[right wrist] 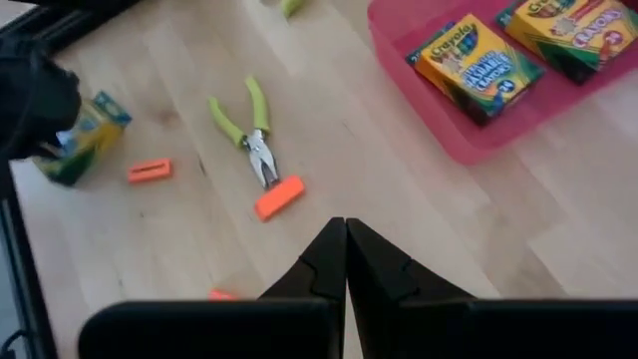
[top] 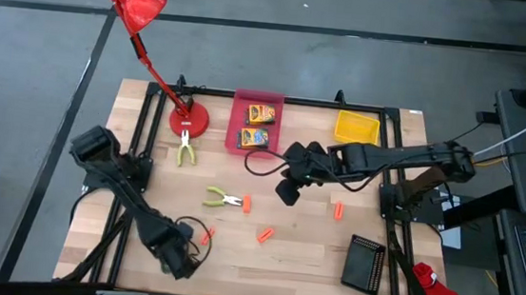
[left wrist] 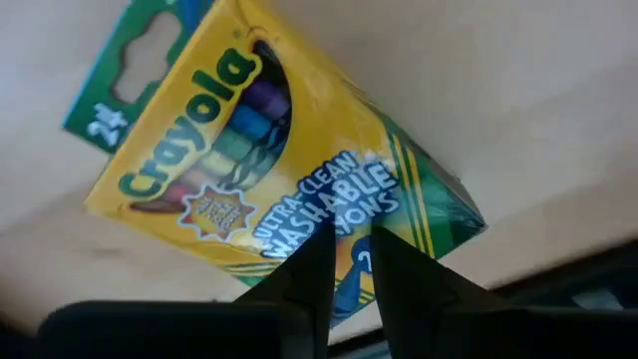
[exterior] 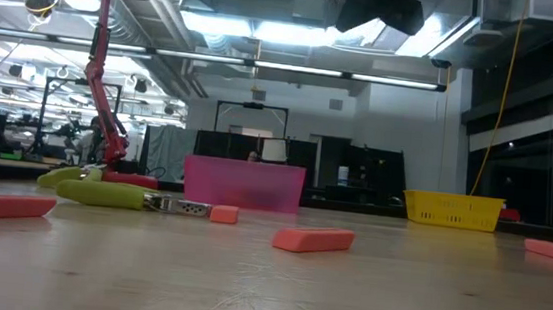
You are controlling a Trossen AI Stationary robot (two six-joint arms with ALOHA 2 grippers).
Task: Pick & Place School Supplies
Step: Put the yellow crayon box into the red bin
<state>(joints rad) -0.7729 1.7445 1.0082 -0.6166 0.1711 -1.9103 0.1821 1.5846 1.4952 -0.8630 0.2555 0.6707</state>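
We see the left gripper (top: 180,251) low at the near left of the table (top: 310,266), its fingers (left wrist: 309,264) clamped on a yellow-and-green crayon box (left wrist: 269,170); from above, the arm covers nearly all of that box. The right gripper (top: 288,190) hangs over the table's middle with its fingertips pressed together and nothing between them.

Around them, the pink bin (top: 239,117) at the far edge holds two more crayon boxes (top: 260,114), and the yellow bin (top: 356,128) sits to its right. The red desk lamp (top: 187,118) stands left of the pink bin. One pair of green-handled pliers (top: 185,147) lies just near the lamp's base; a second pair (top: 222,199) lies left of centre with an orange piece (top: 247,203) at its tip. Other orange pieces (top: 265,234) are scattered toward the near side and right. A black bin (top: 365,263) sits at the near right.

In the low view only the left gripper is out of sight.
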